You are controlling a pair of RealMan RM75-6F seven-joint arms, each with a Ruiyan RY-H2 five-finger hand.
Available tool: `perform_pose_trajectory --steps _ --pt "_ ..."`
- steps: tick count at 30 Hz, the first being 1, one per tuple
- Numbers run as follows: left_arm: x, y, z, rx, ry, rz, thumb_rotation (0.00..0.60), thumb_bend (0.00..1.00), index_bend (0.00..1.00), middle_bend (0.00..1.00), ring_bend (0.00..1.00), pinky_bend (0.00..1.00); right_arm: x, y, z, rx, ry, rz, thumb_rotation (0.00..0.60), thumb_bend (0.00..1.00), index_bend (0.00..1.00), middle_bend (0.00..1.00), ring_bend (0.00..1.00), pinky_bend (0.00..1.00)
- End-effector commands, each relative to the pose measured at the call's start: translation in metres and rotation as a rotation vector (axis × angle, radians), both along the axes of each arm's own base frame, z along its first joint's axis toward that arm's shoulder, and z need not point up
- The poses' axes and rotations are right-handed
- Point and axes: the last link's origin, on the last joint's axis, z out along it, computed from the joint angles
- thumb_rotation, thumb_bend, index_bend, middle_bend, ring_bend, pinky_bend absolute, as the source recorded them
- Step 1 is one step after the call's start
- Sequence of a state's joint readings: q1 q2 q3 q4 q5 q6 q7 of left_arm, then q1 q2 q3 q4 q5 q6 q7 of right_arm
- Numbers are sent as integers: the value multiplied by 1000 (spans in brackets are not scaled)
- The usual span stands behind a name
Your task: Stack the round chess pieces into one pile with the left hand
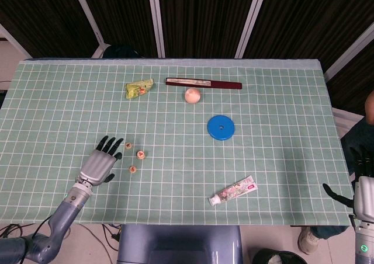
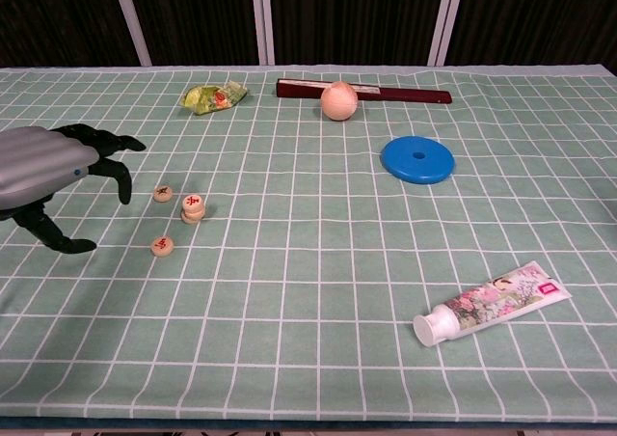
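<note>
A short stack of round wooden chess pieces (image 2: 193, 207) (image 1: 140, 155) stands on the green checked cloth. One single piece (image 2: 163, 194) (image 1: 128, 146) lies just left of it, and another (image 2: 162, 246) (image 1: 132, 169) lies nearer the front edge. My left hand (image 1: 100, 162) (image 2: 53, 180) hovers to the left of all three, apart from them, fingers spread and holding nothing. My right hand (image 1: 363, 191) shows only at the right edge of the head view, off the table; I cannot tell how its fingers stand.
A blue disc (image 2: 416, 159), a peach ball (image 2: 338, 100) and a dark red fan (image 2: 366, 91) lie at the back. A green snack packet (image 2: 213, 96) sits back left. A toothpaste tube (image 2: 487, 303) lies front right.
</note>
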State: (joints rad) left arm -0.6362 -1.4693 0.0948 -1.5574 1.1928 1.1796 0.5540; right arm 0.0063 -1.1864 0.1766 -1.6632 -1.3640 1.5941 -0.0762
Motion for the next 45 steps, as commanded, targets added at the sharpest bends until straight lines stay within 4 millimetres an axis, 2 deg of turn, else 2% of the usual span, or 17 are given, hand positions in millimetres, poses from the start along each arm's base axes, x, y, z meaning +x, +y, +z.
perform_pose_trajectory --steps 1,6,22,45 --pt "8 1 -10 -4 -19 -28 600 201 381 4 0 0 0 0 0 1 -2 -1 600 233 92 13 0 0" --pt "13 0 -21 -15 -9 -37 600 201 382 4 0 0 0 0 1 0 -7 -2 600 233 92 13 0 0" --pt "22 2 -39 -19 17 -50 600 245 443 5 0 0 0 0 1 -2 -12 -1 600 232 92 13 0 0" --pt "24 4 -48 -6 37 -60 600 260 453 5 0 0 -1 0 1 1 -15 -4 600 232 92 13 0 0"
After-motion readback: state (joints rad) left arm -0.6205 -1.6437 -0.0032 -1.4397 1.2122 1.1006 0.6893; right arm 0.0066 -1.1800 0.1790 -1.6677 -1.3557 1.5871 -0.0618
